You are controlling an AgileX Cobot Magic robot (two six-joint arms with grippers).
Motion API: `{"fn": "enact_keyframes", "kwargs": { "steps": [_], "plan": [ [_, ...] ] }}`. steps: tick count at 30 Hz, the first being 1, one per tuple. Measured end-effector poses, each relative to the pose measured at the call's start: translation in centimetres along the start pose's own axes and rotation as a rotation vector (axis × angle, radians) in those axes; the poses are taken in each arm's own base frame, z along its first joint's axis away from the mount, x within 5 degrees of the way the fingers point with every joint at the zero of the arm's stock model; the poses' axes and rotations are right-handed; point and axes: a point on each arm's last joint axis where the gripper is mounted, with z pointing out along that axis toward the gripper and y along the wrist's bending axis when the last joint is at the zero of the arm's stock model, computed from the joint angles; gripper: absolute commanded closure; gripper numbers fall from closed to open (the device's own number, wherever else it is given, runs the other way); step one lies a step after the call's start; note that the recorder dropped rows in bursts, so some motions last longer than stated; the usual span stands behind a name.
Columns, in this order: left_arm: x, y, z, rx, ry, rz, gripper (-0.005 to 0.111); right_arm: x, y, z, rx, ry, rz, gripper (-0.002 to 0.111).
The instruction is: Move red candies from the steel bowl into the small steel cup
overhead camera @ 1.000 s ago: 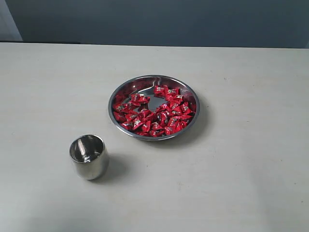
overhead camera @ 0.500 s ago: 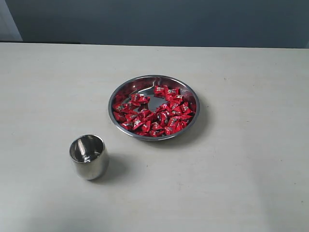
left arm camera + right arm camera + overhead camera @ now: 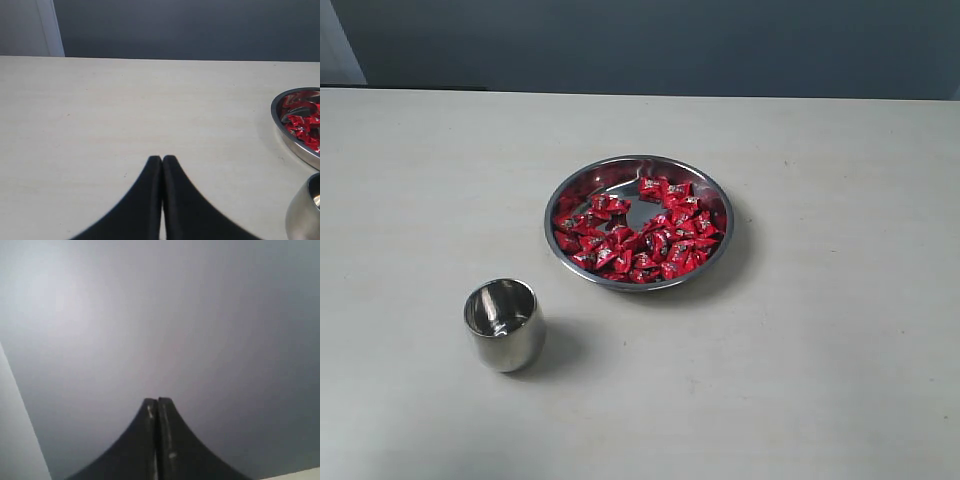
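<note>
Where the left claw [image 3: 161, 159] hangs over the desk [image 3: 100, 110], its jaws are pressed fully together on nothing. The small steel cup [image 3: 503, 322] stands upright off to that claw's side, clear of it. The steel bowl [image 3: 610, 175] lies beyond the cup, farther from the claw, holding the red candies [image 3: 640, 240]. The right claw [image 3: 157, 401] is likewise closed tight and empty, facing a grey wall [image 3: 150, 315].

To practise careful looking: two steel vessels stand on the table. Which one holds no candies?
The small steel cup, the narrow tumbler: its inside shows only bare metal. The wide, shallow steel bowl holds the red candies.
</note>
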Motion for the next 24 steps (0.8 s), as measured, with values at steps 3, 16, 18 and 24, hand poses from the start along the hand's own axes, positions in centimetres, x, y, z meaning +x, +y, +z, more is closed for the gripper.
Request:
{"fn": "enact_keyframes", "kwargs": {
  "steps": [3,16,18,24],
  "plan": [
    [0.0,0.0,0.0,0.0,0.0,0.0,0.106,-3.0,1.5,3.9,0.013,0.102,-0.132,0.109],
    [0.0,0.0,0.0,0.0,0.0,0.0,0.106,0.9,0.9,25.3,0.136,0.843,-0.279,0.109],
    [0.0,0.0,0.0,0.0,0.0,0.0,0.106,3.4,0.7,26.8,0.082,0.941,-0.237,0.108],
    [0.0,0.0,0.0,0.0,0.0,0.0,0.106,11.8,0.4,28.3,-0.229,1.231,-0.165,0.067]
  ]
}}
